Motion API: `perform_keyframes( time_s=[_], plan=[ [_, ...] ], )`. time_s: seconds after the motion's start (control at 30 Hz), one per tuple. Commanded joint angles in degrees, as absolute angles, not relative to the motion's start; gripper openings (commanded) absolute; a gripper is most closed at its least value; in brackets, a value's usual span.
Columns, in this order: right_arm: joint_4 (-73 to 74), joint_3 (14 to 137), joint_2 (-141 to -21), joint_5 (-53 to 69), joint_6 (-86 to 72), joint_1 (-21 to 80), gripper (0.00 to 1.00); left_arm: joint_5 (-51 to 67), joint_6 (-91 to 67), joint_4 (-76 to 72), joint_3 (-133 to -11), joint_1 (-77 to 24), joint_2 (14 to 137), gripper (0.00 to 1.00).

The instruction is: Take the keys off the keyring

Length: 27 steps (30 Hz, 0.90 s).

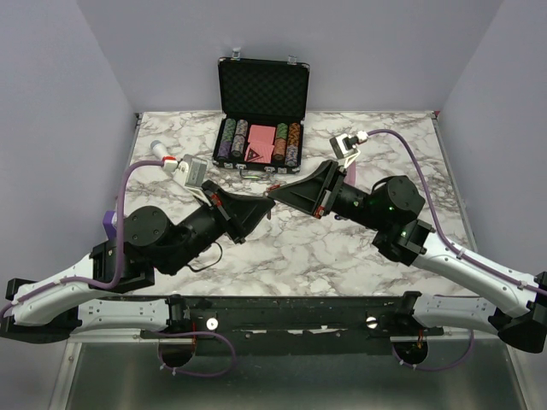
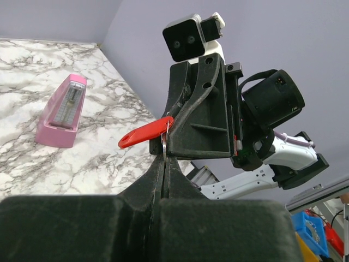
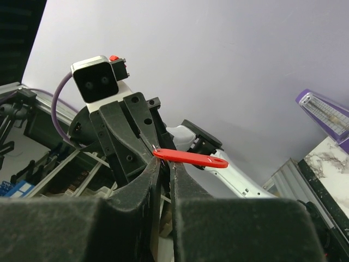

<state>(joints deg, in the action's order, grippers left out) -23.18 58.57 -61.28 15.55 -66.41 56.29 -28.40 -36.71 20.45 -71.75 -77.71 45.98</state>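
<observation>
- The left gripper (image 2: 164, 164) has its fingers pressed together on the keys (image 2: 163, 147), a thin silver-grey sliver standing up from between the tips.
- The red keyring (image 2: 145, 134) hangs at the top of that sliver. It juts out sideways, tilted, in the air above the table.
- The right gripper (image 3: 165, 168) meets the left one tip to tip at the keyring's end. A narrow slit shows between its fingers, and the red tag lies across their tips. I cannot tell whether they pinch anything.
- From above, the two black gripper bodies hide the keys and nearly all of the keyring.
- Each wrist view is largely blocked by the other gripper and its wrist camera (image 2: 185, 39).
- A pink metronome (image 2: 61, 112) stands upright on the marble table (image 1: 342, 248), to the right of the gripper tips.
- At the far edge an open black case (image 1: 262, 85) holds poker chips (image 1: 229, 137) and pink cards (image 1: 261, 145).
</observation>
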Motion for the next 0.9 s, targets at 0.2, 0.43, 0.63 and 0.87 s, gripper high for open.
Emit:
perform_keyframes(
  time_s=[0.2, 0.43, 0.63, 0.87],
  plan=[
    [-26.6, 59.3, -61.7, 17.1, -66.7, 56.5, 0.01, -26.7, -37.4, 19.4, -69.9, -77.6, 45.9, 0.0],
    [-28.5, 58.7, -61.5, 17.2, -67.3, 56.6, 0.01, -25.7, -38.3, 19.2, -68.1, -77.6, 46.1, 0.0],
    [-27.7, 59.1, -61.3, 18.3, -66.2, 56.5, 0.01, -22.9, -37.4, 19.9, -68.0, -77.6, 46.6, 0.0],
    [-28.9, 57.5, -60.5, 19.6, -66.4, 56.5, 0.01, -15.7, -35.2, 18.6, -66.7, -77.6, 47.0, 0.0]
  ],
)
